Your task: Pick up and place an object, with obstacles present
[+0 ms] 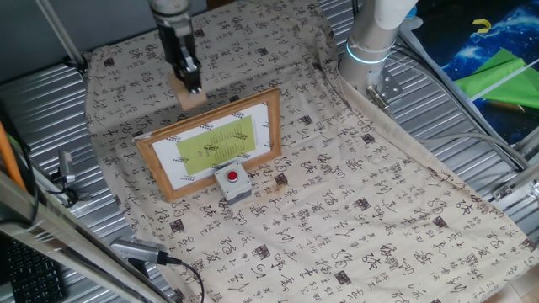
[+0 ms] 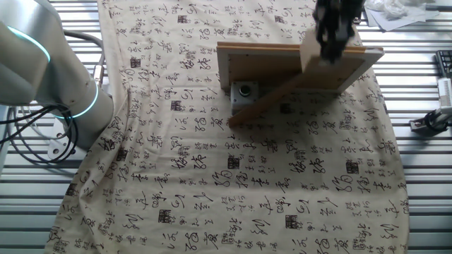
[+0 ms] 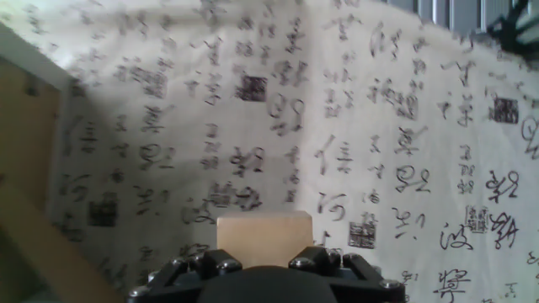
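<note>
In the one fixed view, the small grey box with a red button sits lowest, just below centre of the frame, touching the near edge of the wooden picture frame. The frame stands upright with its white mat and yellow-green print facing sideways. Beyond its far edge, in the upper left of the frame, the end effector is clenched on the light-tan wooden cube, which is beside the frame's upper rim. The cube is held clear of the cloth. The counter is draped in a cloth printed with black characters. In the hand view the cube shows at bottom centre between the dark fingers, the cloth spread past it.
</note>
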### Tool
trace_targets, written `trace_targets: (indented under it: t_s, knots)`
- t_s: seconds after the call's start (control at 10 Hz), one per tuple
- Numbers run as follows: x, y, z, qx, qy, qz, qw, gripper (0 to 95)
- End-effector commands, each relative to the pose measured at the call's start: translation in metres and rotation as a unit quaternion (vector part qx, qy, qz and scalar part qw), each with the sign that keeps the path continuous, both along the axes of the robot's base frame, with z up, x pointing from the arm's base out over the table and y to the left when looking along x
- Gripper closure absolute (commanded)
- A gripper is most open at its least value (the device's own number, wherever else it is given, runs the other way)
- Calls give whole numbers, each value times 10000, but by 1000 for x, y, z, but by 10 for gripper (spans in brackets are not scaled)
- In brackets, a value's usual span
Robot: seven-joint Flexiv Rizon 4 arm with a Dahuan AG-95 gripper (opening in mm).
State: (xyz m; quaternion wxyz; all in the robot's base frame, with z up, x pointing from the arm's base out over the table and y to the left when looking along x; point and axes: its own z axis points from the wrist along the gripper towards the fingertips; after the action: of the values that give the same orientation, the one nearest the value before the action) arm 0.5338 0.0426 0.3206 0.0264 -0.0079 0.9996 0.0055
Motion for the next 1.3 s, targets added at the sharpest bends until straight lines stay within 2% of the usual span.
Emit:
trace_targets:
  t_s: [0.1, 0.4, 0.5, 0.8, 0.9, 1.3]
  knots:
    - [0, 27, 3, 1, -6, -106, 9999, 950]
    - [4, 80, -3, 14, -24, -315, 9995, 950]
    - [4, 100, -9, 33, -44, -374, 9993, 950]
    - [0, 141, -32, 77, -57, -470, 9988, 950]
    - [3, 146, -33, 101, -17, -478, 9988, 950]
    - [7, 154, -34, 166, -22, -540, 9984, 950]
